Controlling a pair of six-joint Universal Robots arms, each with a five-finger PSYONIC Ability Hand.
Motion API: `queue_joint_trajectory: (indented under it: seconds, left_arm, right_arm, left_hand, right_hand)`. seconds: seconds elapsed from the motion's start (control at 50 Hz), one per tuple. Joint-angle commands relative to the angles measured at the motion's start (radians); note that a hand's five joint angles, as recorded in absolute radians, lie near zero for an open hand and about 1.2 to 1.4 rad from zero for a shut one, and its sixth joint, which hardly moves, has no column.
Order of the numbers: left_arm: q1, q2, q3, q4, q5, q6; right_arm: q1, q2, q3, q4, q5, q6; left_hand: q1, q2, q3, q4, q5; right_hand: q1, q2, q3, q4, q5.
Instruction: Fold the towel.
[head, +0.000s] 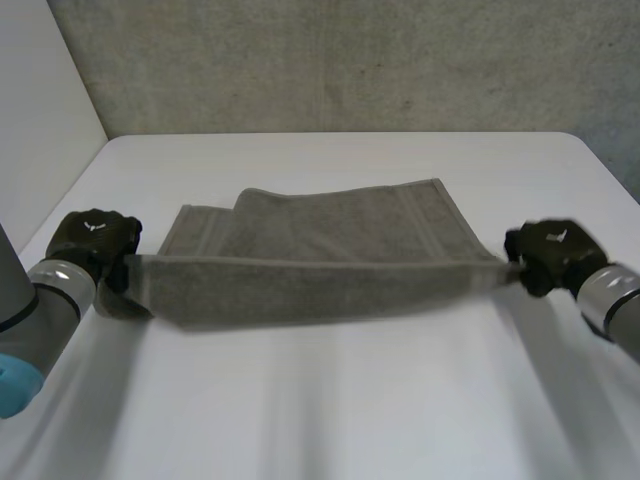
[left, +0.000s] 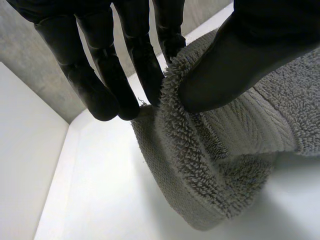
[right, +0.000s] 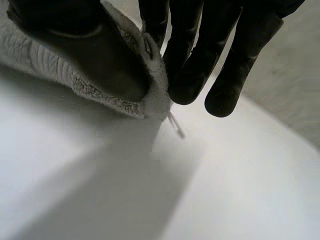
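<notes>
A grey towel (head: 320, 260) lies across the middle of the white table (head: 330, 400), its near edge lifted and stretched taut between my two hands. My left hand (head: 92, 240) pinches the towel's near left corner (left: 175, 130) between thumb and fingers (left: 145, 65). At the other end, my right hand (head: 552, 252) pinches the near right corner (right: 150, 95) between thumb and fingers (right: 190, 75). The far part of the towel rests flat, with a fold showing at its far left.
A grey wall (head: 340, 60) runs behind the table's far edge. A white panel (head: 40, 120) stands at the far left. Bare tabletop lies in front of the towel.
</notes>
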Motion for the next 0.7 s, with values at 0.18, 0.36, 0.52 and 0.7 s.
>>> queue_joint_trajectory:
  seconds: [0.18, 0.36, 0.52, 0.7]
  left_arm:
    - [-0.042, 0.458, -0.060, -0.066, 0.034, -0.147]
    - [-0.044, 0.526, -0.125, -0.118, 0.069, -0.138]
    - [-0.042, 0.354, -0.140, -0.085, 0.084, -0.133]
    - [-0.047, 0.038, 0.014, -0.043, 0.081, -0.132]
  right_arm:
    - [-0.061, -0.376, -0.210, 0.486, -0.031, 0.026]
    - [-0.110, -0.478, -0.205, 0.569, -0.036, -0.109]
    - [-0.104, -0.386, -0.142, 0.519, -0.036, -0.118]
    - [-0.096, -0.100, -0.222, 0.446, -0.024, -0.114]
  left_hand:
    - [-0.014, -0.095, -0.142, -0.118, -0.243]
    - [-0.014, -0.095, -0.142, -0.118, -0.243]
    - [-0.014, -0.095, -0.142, -0.118, -0.243]
    - [-0.014, -0.095, -0.142, -0.118, -0.243]
  right_hand:
    - [0.074, 0.104, 0.068, 0.057, 0.057]
    - [0.074, 0.104, 0.068, 0.057, 0.057]
    - [0.074, 0.104, 0.068, 0.057, 0.057]
    - [0.074, 0.104, 0.068, 0.057, 0.057]
